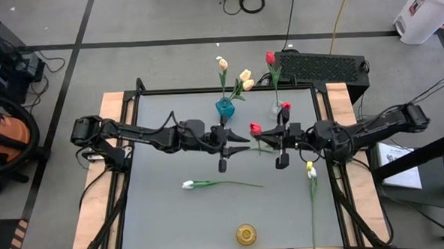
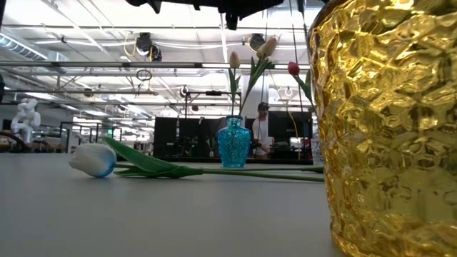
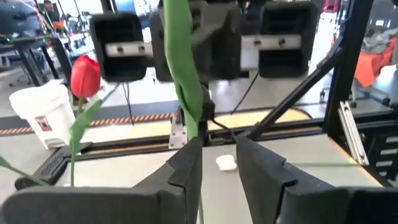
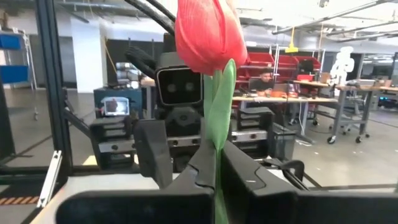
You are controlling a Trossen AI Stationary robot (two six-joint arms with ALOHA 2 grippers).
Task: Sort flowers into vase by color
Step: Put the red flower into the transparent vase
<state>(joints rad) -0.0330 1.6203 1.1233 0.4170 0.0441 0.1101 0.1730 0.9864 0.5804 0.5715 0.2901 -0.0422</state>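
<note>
Nearest the low camera, the gold vase [image 2: 389, 121] fills the right of the frame and cuts off everything behind it, so you can't see the white tulip [image 1: 311, 170] at the right from there. In the high view that vase sits at bottom centre, with the other white tulip [image 1: 188, 184] lying flat just above it, lower centre.

Mid-frame, your 2 grippers meet nose to nose. The right gripper [image 4: 217, 163] is clamped on the stem of the red tulip [image 4: 208, 31], bud upright. The left gripper [image 3: 217, 163] has its fingers parted, a green stem [image 3: 183, 68] passing between them, seemingly the same flower's. Watch it: if the left pulls away with a leaf caught, it may drag the tulip askew in the right's pinch, and a thin stem can slip or swivel.

Farther back, upper centre, the blue vase [image 1: 225, 107] holds 3 cream tulips [image 1: 245, 77], and a clear vase [image 1: 277, 106] holds 2 red ones. That clear vase is barely legible; its mouth is hard to judge, so a misaimed stem could tip it.
</note>
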